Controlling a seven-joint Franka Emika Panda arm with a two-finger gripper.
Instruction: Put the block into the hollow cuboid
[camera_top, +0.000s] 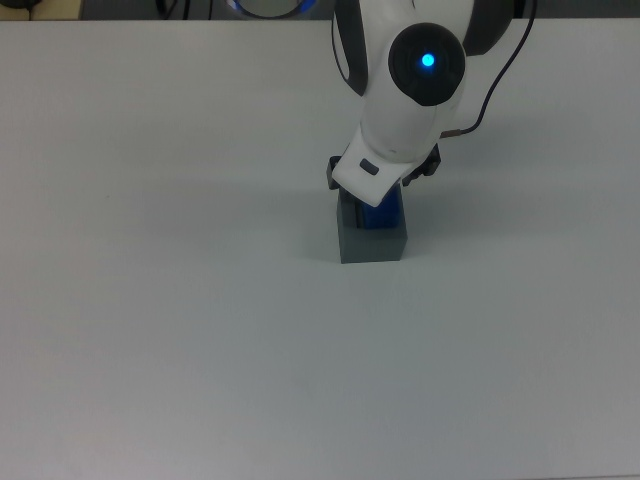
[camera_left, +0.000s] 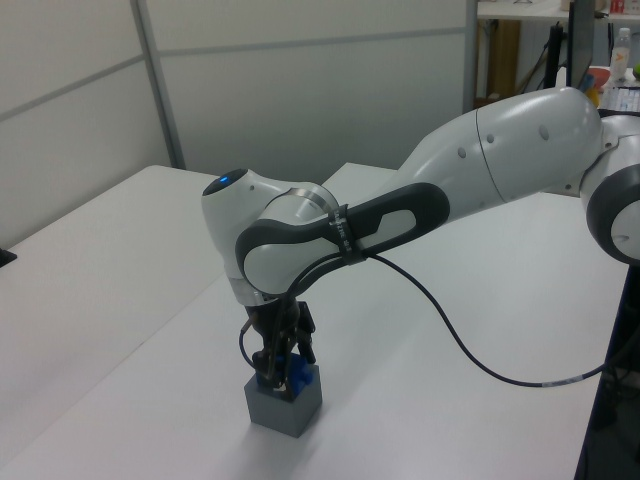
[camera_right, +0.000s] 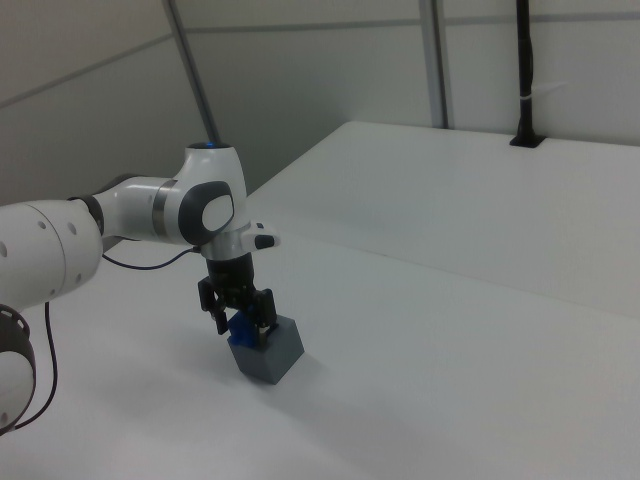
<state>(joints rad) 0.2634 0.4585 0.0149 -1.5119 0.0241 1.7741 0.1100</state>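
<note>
Top view, left to right: you see the white bench (camera_top: 150, 300) bare across the top view's left half; right of centre stands the hollow cuboid (camera_top: 372, 243), grey, resting flat on the bench. The block (camera_top: 381, 214), bright blue, shows at the cuboid's upper face, partly hidden under the white wrist housing of the arm (camera_top: 410, 90). A blue light glows on the arm's round joint cover. A black cable (camera_top: 497, 75) runs off toward the top view's upper right.

Left view, left to right: the cuboid (camera_left: 283, 403) sits near the bench's (camera_left: 120, 300) front edge, with the block (camera_left: 300, 374) upright at its top, the lower end at or within the recess; how deep it sits you cannot tell. The gripper (camera_left: 282, 370) points straight down over the cuboid, and its dark fingers (camera_left: 266, 362) are opening around the block. The arm (camera_left: 480, 170) reaches in from the left view's right, the cable (camera_left: 470, 340) looping below it.

Right view, left to right: the arm (camera_right: 120, 215) enters from the right view's left; the gripper (camera_right: 243, 325) hangs directly above the cuboid (camera_right: 267, 353), with the block (camera_right: 244, 331) between the opening fingers (camera_right: 267, 312) and touching the cuboid's top.
</note>
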